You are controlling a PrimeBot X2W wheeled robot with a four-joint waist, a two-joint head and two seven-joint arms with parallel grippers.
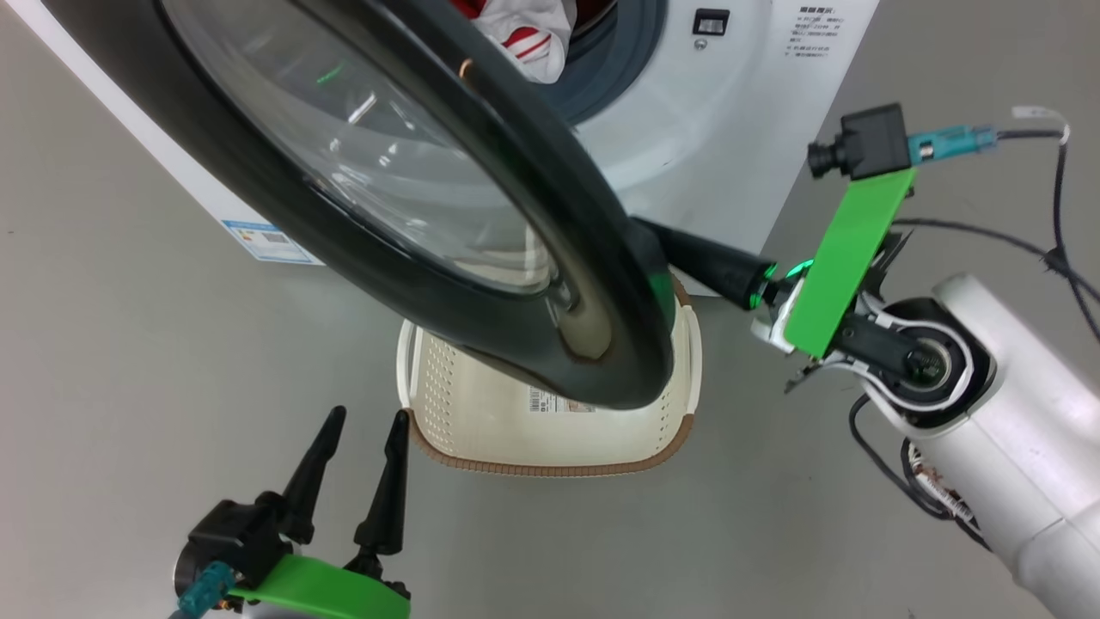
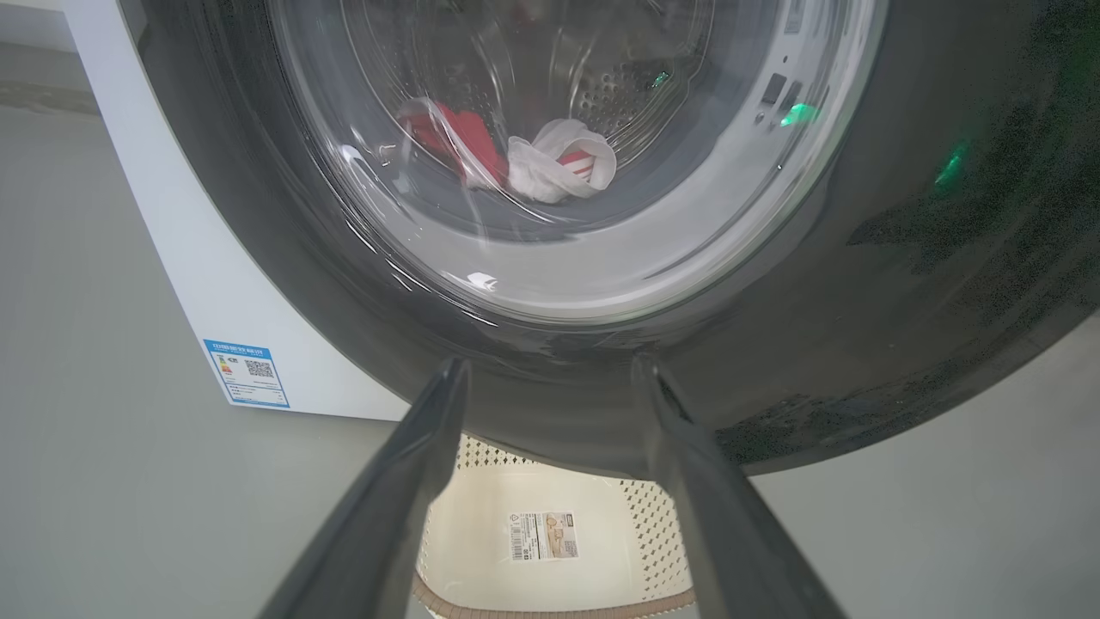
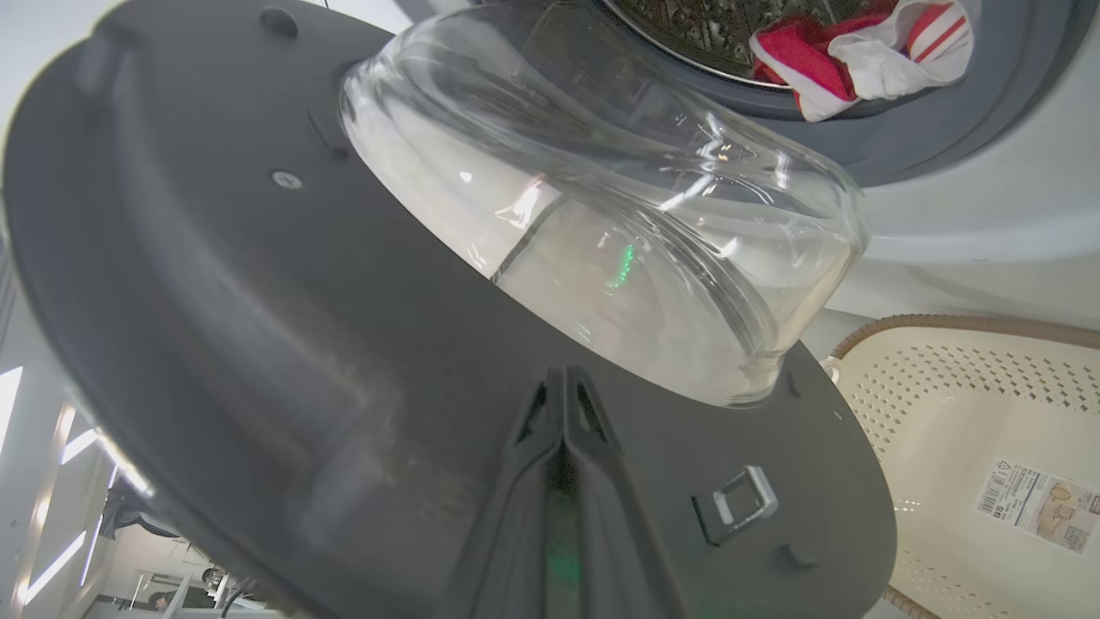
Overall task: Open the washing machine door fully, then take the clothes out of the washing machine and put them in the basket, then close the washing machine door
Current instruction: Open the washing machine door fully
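Note:
The washing machine door, with its black rim and bulging glass window, stands partly open over the basket. The red and white clothes lie in the mouth of the white washing machine. My right gripper is shut, its tips against the door's grey inner face just below the glass bowl. My left gripper is open and holds nothing, close to the basket's left corner. In the left wrist view it points at the door's outer rim, with the clothes seen through the glass.
The cream basket sits on the grey floor in front of the machine, a paper label on its bottom. A metal latch hook sticks out of the door's inner face. Cables trail from my right wrist.

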